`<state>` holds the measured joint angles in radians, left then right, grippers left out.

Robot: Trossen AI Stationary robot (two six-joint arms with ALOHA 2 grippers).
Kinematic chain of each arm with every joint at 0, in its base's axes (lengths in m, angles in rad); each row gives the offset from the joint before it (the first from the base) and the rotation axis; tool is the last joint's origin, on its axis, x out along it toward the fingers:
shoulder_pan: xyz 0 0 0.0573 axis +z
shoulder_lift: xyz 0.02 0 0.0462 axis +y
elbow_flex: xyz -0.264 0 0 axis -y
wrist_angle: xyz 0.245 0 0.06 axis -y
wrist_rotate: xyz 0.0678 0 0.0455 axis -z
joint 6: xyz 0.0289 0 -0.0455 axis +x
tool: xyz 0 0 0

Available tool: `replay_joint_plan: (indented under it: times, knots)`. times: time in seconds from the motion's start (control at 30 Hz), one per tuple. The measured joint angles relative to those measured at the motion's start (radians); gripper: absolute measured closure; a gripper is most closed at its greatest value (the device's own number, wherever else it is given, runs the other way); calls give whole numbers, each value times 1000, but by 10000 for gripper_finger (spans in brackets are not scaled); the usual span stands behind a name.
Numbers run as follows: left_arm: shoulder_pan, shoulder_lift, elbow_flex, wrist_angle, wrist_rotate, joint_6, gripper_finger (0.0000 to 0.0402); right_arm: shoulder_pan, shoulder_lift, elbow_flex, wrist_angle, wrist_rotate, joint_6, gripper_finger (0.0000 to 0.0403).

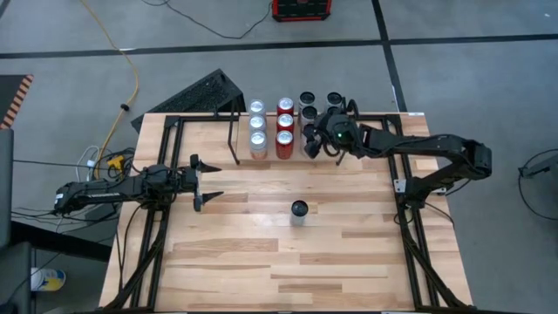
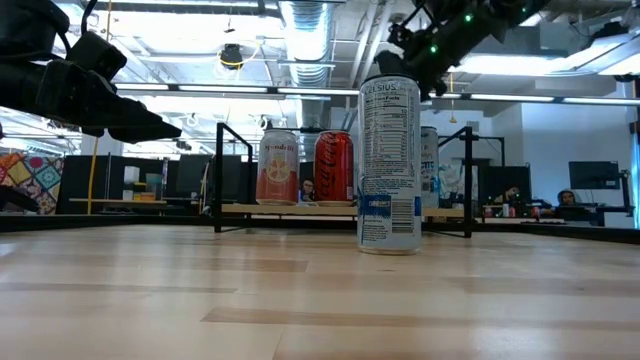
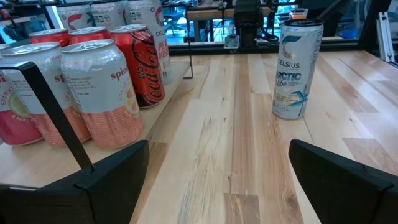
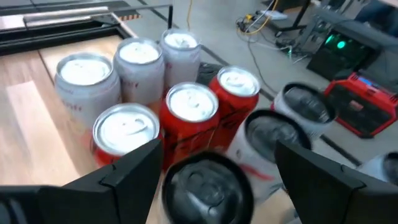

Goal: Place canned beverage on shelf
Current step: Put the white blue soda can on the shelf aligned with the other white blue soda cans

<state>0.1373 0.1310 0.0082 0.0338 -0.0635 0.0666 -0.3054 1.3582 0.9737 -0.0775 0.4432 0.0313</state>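
Black-topped cans fill the right end of the shelf (image 1: 235,139), and my right claw (image 1: 324,138) hangs over the nearest one (image 4: 207,182), fingers spread wide astride it, gripping nothing. My left claw (image 1: 207,183) waits wide open and empty at the table's (image 1: 261,262) left. A lone Celsius can (image 1: 299,212) stands mid-table, well apart from both.

The tall white can (image 3: 296,68) standing alone on the table reads "CELSIUS ARCTIC Vibe". A red can (image 3: 143,65) on the shelf carries Coca-Cola script. The pink can (image 3: 102,93) reads "spin…".
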Motion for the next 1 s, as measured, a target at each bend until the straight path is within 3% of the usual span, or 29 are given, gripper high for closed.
replay_joint_plan:
  times: [0.3, 0.37, 0.53, 0.7, 0.87, 1.0]
  knots:
    - [0, 0, 0, 0, 0, 0, 28, 79, 0, 142, -119, 56, -22, 69]
    - [0, 0, 0, 0, 0, 0, 28, 120, 0, 194, -207, 40, 31, 69]
    - [0, 0, 0, 0, 0, 0, 28, 247, 0, 334, -420, -129, 278, 69]
    - [0, 0, 0, 0, 0, 0, 28, 448, 6, 364, -443, -141, 459, 71]
    - [0, 0, 0, 0, 0, 0, 28, 648, 26, 365, -439, 3, 500, 80]
    - [0, 0, 0, 0, 0, 0, 28, 746, 53, 367, -439, 122, 493, 82]
